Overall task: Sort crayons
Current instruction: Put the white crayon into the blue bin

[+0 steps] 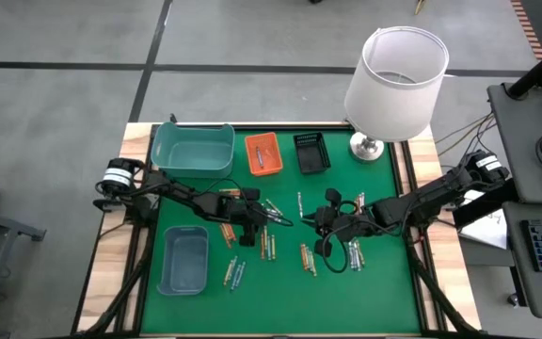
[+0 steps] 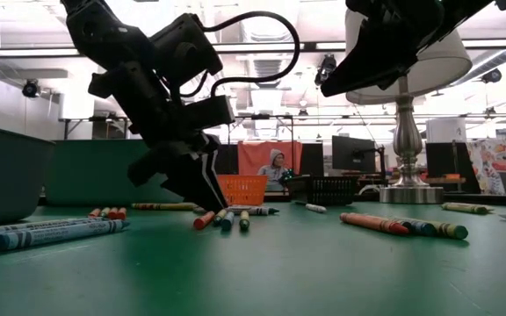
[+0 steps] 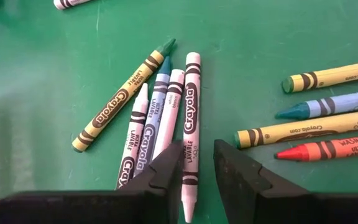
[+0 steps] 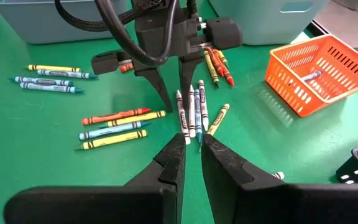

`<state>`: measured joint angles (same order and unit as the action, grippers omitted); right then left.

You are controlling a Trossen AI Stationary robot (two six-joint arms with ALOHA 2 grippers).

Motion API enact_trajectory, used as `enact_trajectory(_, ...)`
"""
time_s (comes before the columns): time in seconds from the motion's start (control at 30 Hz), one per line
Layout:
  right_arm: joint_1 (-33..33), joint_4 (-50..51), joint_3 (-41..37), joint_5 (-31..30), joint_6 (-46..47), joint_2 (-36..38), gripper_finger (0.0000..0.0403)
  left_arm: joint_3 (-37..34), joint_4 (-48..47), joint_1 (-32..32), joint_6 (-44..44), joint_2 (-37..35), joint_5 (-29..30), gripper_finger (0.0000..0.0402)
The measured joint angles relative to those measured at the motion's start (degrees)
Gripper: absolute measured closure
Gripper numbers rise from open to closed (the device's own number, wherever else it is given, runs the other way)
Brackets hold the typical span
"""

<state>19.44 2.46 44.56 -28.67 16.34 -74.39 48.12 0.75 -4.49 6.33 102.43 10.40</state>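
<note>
Crayons lie scattered on the green mat. A cluster of white, blue and yellow-green crayons lies under my left gripper, which is low over the mat near its middle. The gripper is open, and its fingers stand on either side of a white crayon. That crayon lies flat on its side, along the fingers. My right gripper hangs above the mat right of centre. It points at the left gripper, with a narrow gap and nothing between its fingers. My left gripper comes slanting down, its fingers along the white crayon. One finger stands right against the crayon's side; whether it touches, I cannot tell. Bare mat shows between the crayon and the other finger.
Two teal bins stand at the left. An orange basket and a black basket stand at the far edge, beside a lamp. More crayons lie beside the cluster and below the right gripper.
</note>
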Motion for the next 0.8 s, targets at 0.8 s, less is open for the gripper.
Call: enact_trajectory(0.8,0.02,0.00,0.00,0.01,0.10,-0.01,0.0360,-3.36,3.90,0.00,-2.47,-0.15,-0.60,0.0384)
